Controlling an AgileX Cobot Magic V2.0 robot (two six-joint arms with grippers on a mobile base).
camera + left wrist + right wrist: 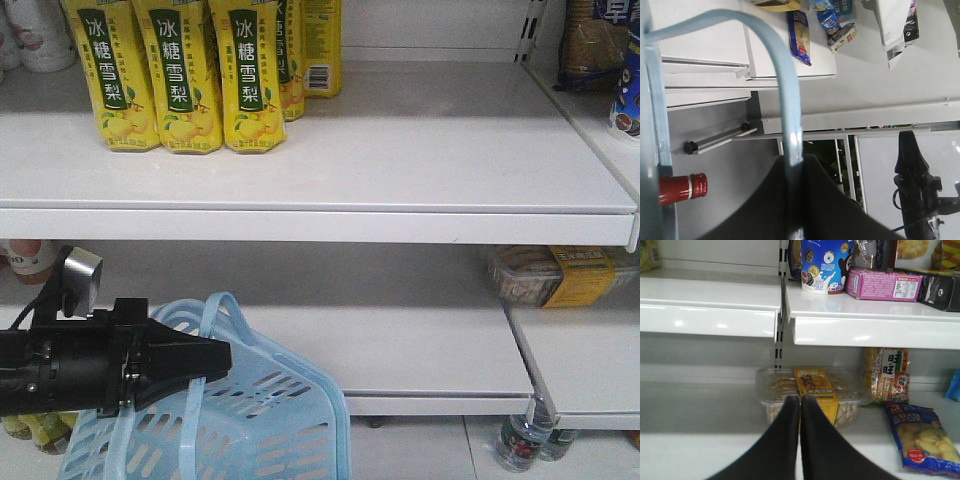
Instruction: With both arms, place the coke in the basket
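The left end effector [215,360] is clenched on a handle [785,100] of the blue basket [250,420], which hangs tilted beneath it before white shelves [400,180]. The coke's red cap [682,189] shows at the basket wall, beside that end effector. Yellow bottles [180,75] stand above. The right end effector [800,405] is clenched on nothing, pointing at a clear snack box [810,395], open shelf around.
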